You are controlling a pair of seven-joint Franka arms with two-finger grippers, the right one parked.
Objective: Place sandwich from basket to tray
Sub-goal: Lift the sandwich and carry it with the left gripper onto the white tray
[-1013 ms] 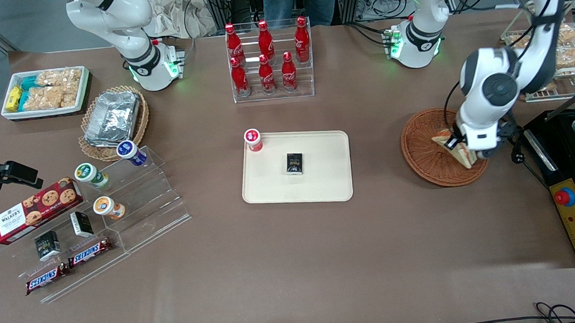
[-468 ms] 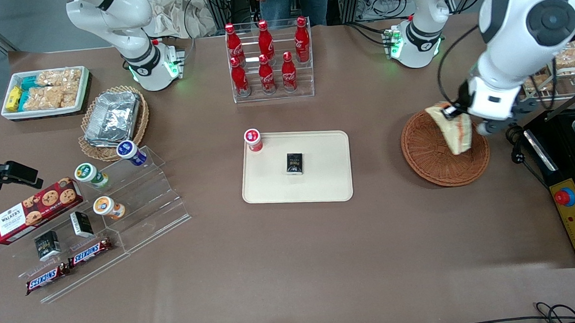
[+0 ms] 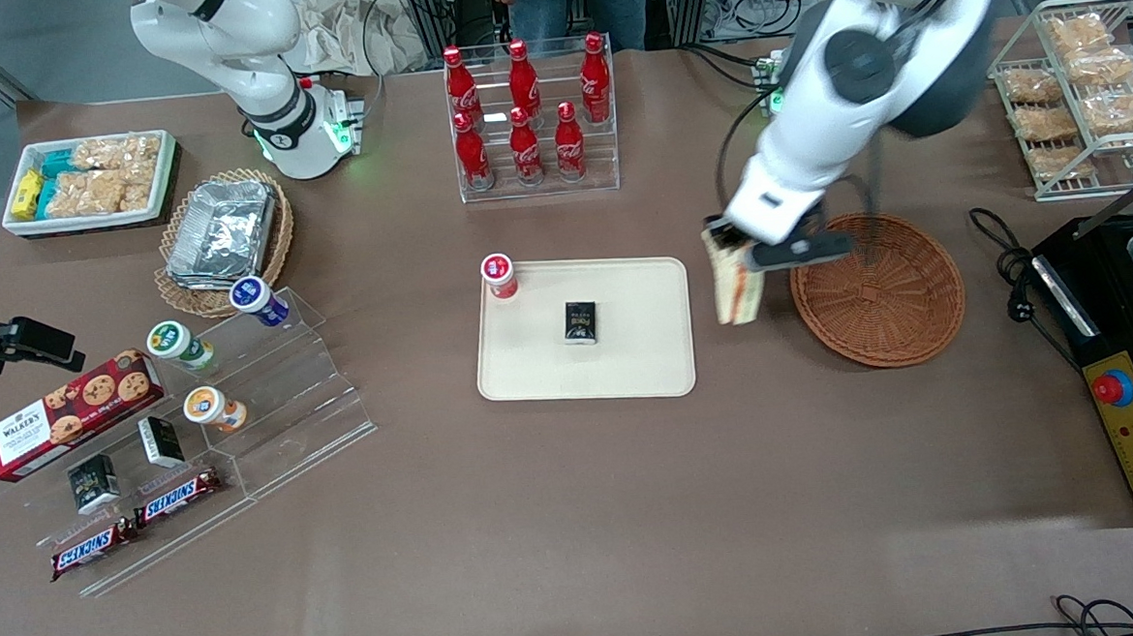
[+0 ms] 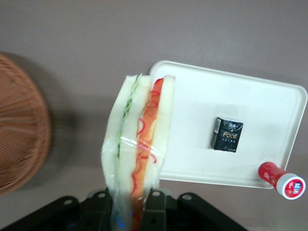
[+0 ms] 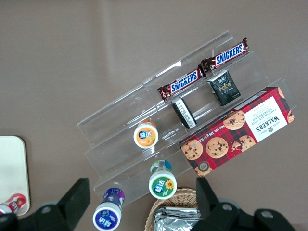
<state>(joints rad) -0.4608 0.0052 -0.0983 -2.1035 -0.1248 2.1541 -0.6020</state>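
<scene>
Left arm's gripper clamped on the sandwich, wedge hanging below the jaws, held aloft between basket and tray, small black box on the tray

You have the gripper, matt black plastic, clamped on the sandwich above the table between basket and tray: soft pale bread in glossy, crinkled clear film. Your basket is rough reddish-brown woven wicker. Your tray looks like smooth cream plastic with a dull sheen. The table wears a matt brown covering.
</scene>
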